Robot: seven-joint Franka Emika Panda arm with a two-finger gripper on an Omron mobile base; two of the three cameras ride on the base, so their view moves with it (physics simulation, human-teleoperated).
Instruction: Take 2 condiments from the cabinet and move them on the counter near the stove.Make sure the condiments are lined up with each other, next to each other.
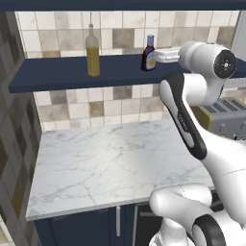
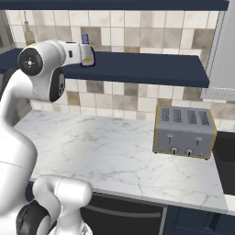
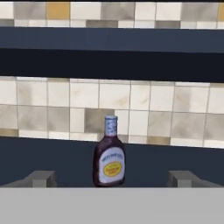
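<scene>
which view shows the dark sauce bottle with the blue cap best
The hand view: the sauce bottle stands centred and unobstructed on the shelf, label facing the camera. The left base view shows it small and farther off, beside the arm. In the right base view the arm hides most of it, leaving its cap visible.

A home kitchen is shown. A white marble bench [image 1: 110, 163] is set on navy base cabinets [image 1: 86, 228] against a beige tiled wall [image 2: 137, 34]. A steel toaster [image 2: 184, 131] is placed on it, and an oil bottle [image 1: 92, 53] and a sauce bottle [image 3: 109, 154] are kept on a navy shelf [image 1: 62, 74].
</scene>
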